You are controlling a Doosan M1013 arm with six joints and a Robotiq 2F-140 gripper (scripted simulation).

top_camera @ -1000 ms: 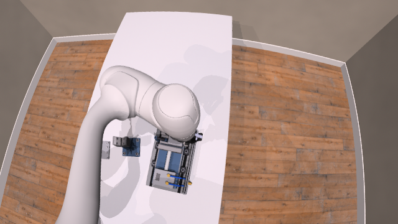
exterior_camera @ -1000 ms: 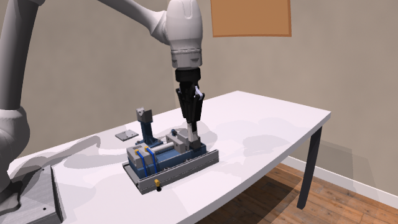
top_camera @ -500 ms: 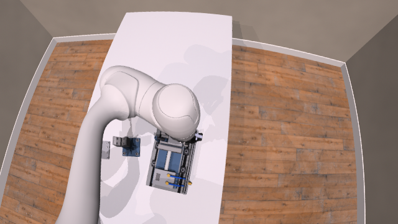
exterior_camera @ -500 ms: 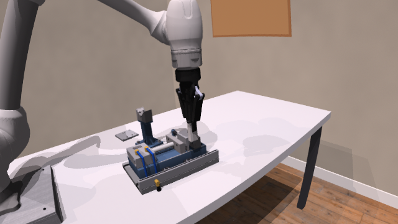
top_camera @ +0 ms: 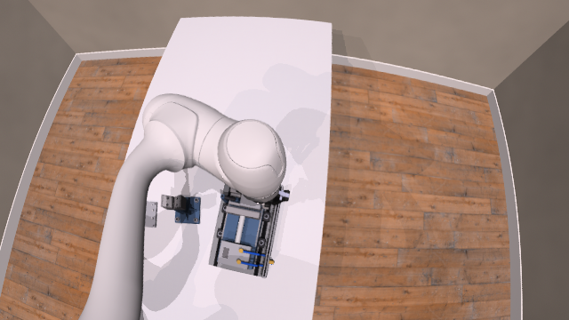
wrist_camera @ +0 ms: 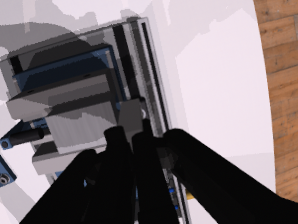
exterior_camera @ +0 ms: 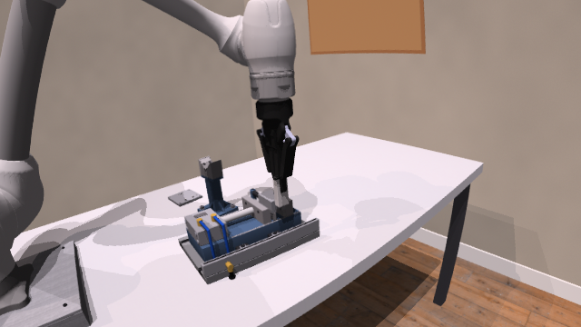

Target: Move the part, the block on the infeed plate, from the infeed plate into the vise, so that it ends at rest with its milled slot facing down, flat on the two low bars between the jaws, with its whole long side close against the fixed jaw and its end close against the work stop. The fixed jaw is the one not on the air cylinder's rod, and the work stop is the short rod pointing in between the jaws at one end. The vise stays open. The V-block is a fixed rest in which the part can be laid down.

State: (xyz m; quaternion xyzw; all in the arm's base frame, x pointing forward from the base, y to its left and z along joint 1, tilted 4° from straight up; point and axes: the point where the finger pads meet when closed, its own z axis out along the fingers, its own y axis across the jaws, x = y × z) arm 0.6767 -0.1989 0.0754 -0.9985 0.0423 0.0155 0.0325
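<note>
One gripper (exterior_camera: 282, 204), clenched empty with tips down at the vise (exterior_camera: 254, 229) far end: risk of nudging the part askew off the work stop.

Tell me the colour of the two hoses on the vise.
Blue hoses with yellow fittings, clearest in the exterior view.

The grey part (exterior_camera: 260, 205) lies lengthwise in the open vise (exterior_camera: 254, 236), at its far end, infeed plate (exterior_camera: 184, 197) bare.
</note>
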